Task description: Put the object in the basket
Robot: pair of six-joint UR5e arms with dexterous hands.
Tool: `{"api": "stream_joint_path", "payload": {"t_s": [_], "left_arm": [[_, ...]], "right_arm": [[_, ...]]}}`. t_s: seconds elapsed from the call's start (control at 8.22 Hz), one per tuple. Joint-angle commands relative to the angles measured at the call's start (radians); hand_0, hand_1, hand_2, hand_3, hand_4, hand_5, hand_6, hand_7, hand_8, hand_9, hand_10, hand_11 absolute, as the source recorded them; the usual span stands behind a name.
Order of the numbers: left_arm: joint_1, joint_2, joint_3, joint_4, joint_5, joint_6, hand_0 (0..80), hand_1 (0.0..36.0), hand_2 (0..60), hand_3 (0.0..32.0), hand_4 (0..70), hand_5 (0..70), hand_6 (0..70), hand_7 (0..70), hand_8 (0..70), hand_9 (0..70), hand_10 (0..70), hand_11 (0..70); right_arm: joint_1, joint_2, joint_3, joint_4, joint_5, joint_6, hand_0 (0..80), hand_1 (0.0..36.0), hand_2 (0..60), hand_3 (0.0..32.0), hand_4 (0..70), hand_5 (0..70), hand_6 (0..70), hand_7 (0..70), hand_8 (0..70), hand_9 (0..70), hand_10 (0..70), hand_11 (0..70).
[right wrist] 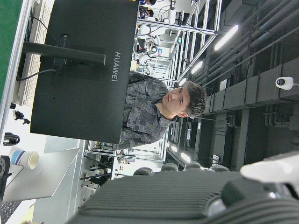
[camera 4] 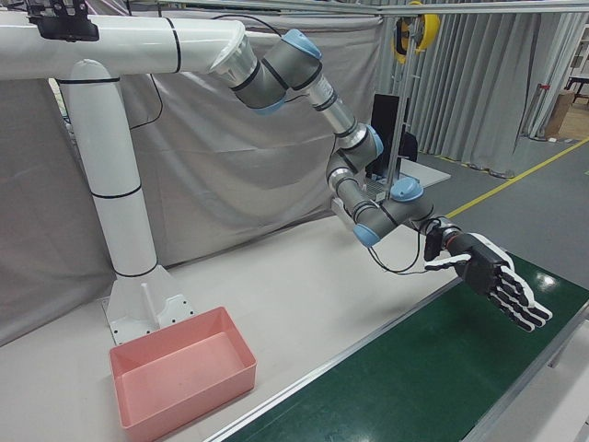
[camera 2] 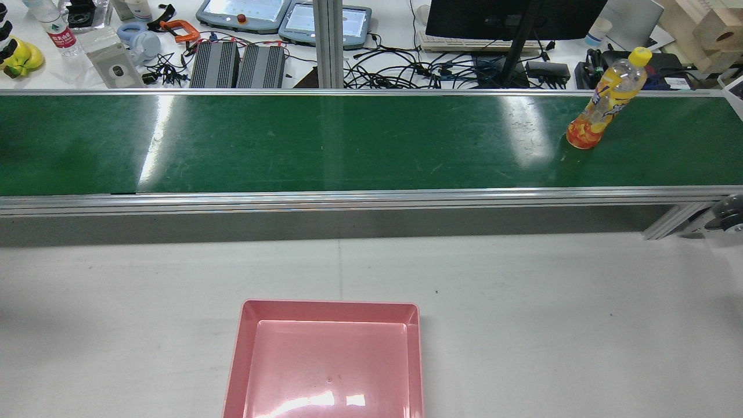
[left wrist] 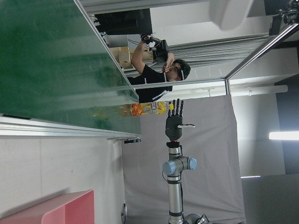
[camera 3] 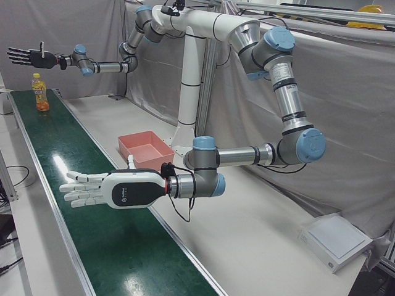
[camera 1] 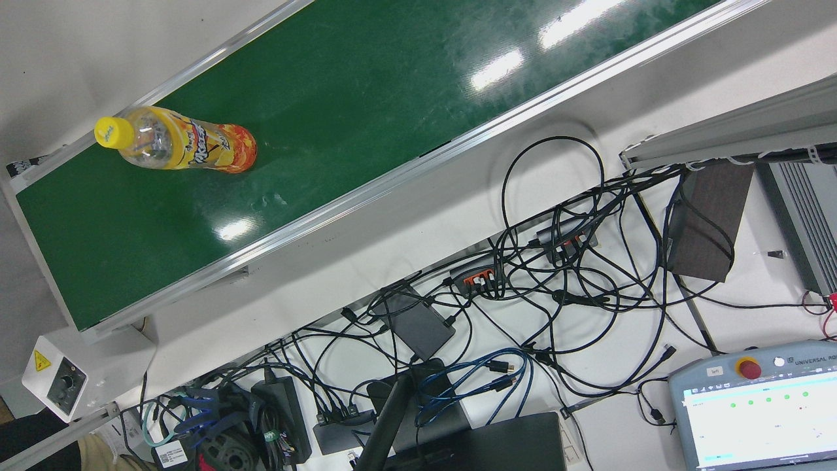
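An orange drink bottle (camera 2: pixel 603 104) with a yellow cap stands upright on the green conveyor belt (camera 2: pixel 348 139), near its end on my right side; it also shows as the bottle (camera 1: pixel 176 147) (camera 3: pixel 40 92) (left wrist: pixel 149 108) elsewhere. The pink basket (camera 2: pixel 328 310) (camera 3: pixel 133 139) (camera 4: pixel 184 405) sits empty on the white table in front of the pedestal. My right hand (camera 3: pixel 31 57) (camera 4: pixel 492 276) (left wrist: pixel 174 119) hovers open, fingers spread, above and beside the bottle without touching it. My left hand (camera 3: pixel 114 188) is open and flat over the belt's other stretch, holding nothing.
Beyond the belt lies the operators' desk with tangled cables (camera 1: pixel 562 261), a monitor (camera 2: pixel 522 17) and teach pendants (camera 2: pixel 244 11). A control box (camera 1: pixel 55 379) sits at the belt's end. A person (right wrist: pixel 154 112) is behind the monitor. The white pedestal (camera 4: pixel 120 212) rises behind the basket.
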Motion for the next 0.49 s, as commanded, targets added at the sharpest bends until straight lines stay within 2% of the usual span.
{"api": "stream_joint_path", "payload": {"t_s": [0.0,0.37], "left_arm": [[0.001,0.0,-0.001,0.0,0.0,0.0,71.8,13.3,0.0,0.0,1.8,20.1,0.0,0.5,0.0,0.0,0.0,0.0],[-0.001,0.0,0.0,0.0,0.0,0.0,72.4,13.4,0.0,0.0,1.7,20.1,0.0,0.7,0.0,0.0,0.0,0.0]], "right_arm": [[0.0,0.0,0.0,-0.001,0.0,0.0,0.0,0.0,0.0,0.0,0.0,0.0,0.0,0.0,0.0,0.0,0.0,0.0],[0.0,0.0,0.0,-0.001,0.0,0.0,0.0,0.0,0.0,0.0,0.0,0.0,0.0,0.0,0.0,0.0,0.0,0.0]]}}
